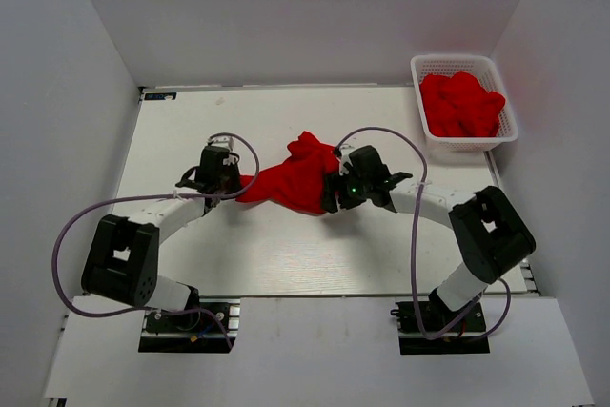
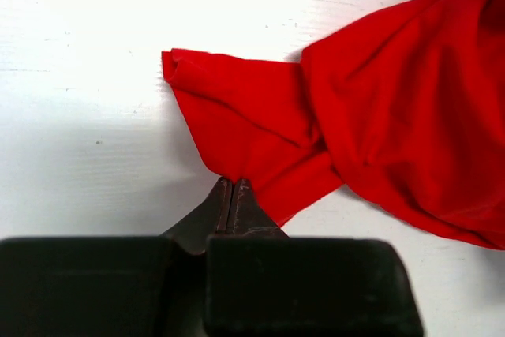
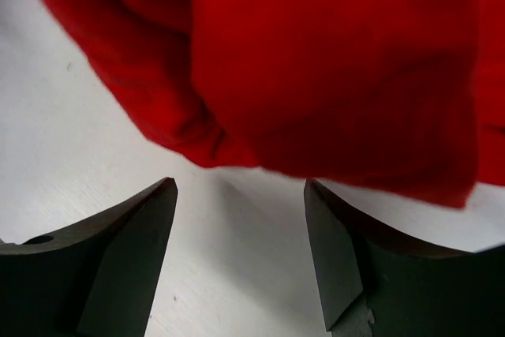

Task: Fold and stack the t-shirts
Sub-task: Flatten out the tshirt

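T-shirts (image 1: 295,181), all plain bright red, lie in two places on the white table (image 1: 286,254): one crumpled at mid-table between the arms, the others at the far right.

At the left, the left arm reaches in from its base at the near edge, with a purple cable (image 1: 67,235) looping beside it. The left gripper (image 1: 236,190) points right at the near left corner of the crumpled t-shirt (image 2: 394,108). In the left wrist view its dark fingers (image 2: 221,207) are pressed flat together, with no gap. Their tips sit right on the lower edge of a folded flap of the cloth and pinch it there. That flap lies on the table, its free end rolled over to the left.

In the middle, the shirt is bunched and twisted, with a lump rising at its far side, and it spans the space between the two grippers.

On its right side, the right gripper (image 1: 331,190) points left at the cloth. In the right wrist view its jaws stand well apart, with bare table between them. The red fabric (image 3: 331,69) hangs just past the tips and nothing is gripped.

At the far right corner stands a white lattice basket (image 1: 453,58), holding a loose heap of red shirts (image 1: 462,107).
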### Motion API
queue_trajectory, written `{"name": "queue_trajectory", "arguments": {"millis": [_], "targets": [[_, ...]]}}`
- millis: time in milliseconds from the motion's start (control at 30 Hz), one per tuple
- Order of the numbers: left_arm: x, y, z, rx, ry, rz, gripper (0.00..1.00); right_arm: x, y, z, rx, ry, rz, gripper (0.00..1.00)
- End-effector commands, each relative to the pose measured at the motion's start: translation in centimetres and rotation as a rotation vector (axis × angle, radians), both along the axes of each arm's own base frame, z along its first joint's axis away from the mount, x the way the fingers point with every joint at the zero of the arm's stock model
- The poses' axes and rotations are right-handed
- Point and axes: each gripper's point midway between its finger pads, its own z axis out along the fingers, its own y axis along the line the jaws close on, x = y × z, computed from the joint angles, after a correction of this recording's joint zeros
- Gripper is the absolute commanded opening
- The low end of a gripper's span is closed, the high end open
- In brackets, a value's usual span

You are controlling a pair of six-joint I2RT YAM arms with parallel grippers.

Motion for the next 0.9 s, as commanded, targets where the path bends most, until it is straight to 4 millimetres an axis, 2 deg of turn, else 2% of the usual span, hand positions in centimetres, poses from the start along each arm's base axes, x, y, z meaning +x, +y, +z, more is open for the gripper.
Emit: {"name": "queue_trajectory", "arguments": {"millis": [0,100,200,233,333,367,400,433,533,567,633,667,700,733,767,833,867], "targets": [[-0.3,0.0,1.3,-0.016,-0.041,0.004,0.0,2.3,2.6,2.1,0.104,-0.08,-0.008,0.71],[-0.4,0.0,1.5,-0.016,-0.041,0.004,0.0,2.7,3.3,1.4,0.105,-0.067,0.008,0.69],[-0.7,0.3,1.5,-0.007,-0.033,0.011,0.0,2.9,3.3,0.5,0.082,-0.046,-0.012,0.47],[-0.7,0.3,1.5,-0.006,-0.033,0.011,0.0,3.0,2.9,0.0,0.055,-0.038,-0.03,0.31],[-0.4,0.7,2.9,0.002,-0.072,0.032,0.0,2.8,2.2,0.0,0.032,-0.034,-0.054,0.0],[-0.5,0.9,3.0,0.001,-0.069,0.047,0.0,3.0,2.0,1.5,0.046,-0.067,-0.061,0.0],[0.1,1.0,4.6,0.0,-0.109,0.06,0.0,3.1,1.8,2.2,0.043,-0.082,-0.076,0.0],[0.1,1.2,5.3,-0.003,-0.122,0.076,0.0,3.2,1.3,2.7,0.029,-0.098,-0.083,0.0],[1.3,1.8,9.1,-0.003,-0.228,0.119,0.0,3.8,-0.5,8.7,0.039,-0.229,-0.145,0.0],[1.7,2.3,10.3,0.006,-0.26,0.145,0.0,4.7,-1.8,9.6,0.001,-0.275,-0.209,0.0],[2.4,2.7,13.8,0.001,-0.346,0.167,0.0,5.1,-3.0,14.5,0.025,-0.381,-0.263,0.0],[2.9,3.1,15.8,0.012,-0.395,0.185,0.0,5.9,-4.4,16.2,0.008,-0.432,-0.333,0.0],[3.0,3.3,17.0,0.017,-0.423,0.194,0.0,6.1,-5.0,17.4,0.0,-0.474,-0.344,0.0],[3.1,3.6,18.2,0.014,-0.452,0.209,0.0,5.6,-5.8,20.3,0.037,-0.535,-0.373,0.0],[3.2,4.1,20.7,0.016,-0.511,0.235,0.0,6.2,-7.5,21.8,0.01,-0.582,-0.459,0.0],[3.2,4.9,23.2,0.042,-0.569,0.251,0.0,6.1,-9.9,26.6,0.03,-0.692,-0.563,0.0],[3.3,5.1,25.9,0.036,-0.63,0.26,0.0,6.3,-10.6,27.9,0.03,-0.726,-0.592,0.0]]}}
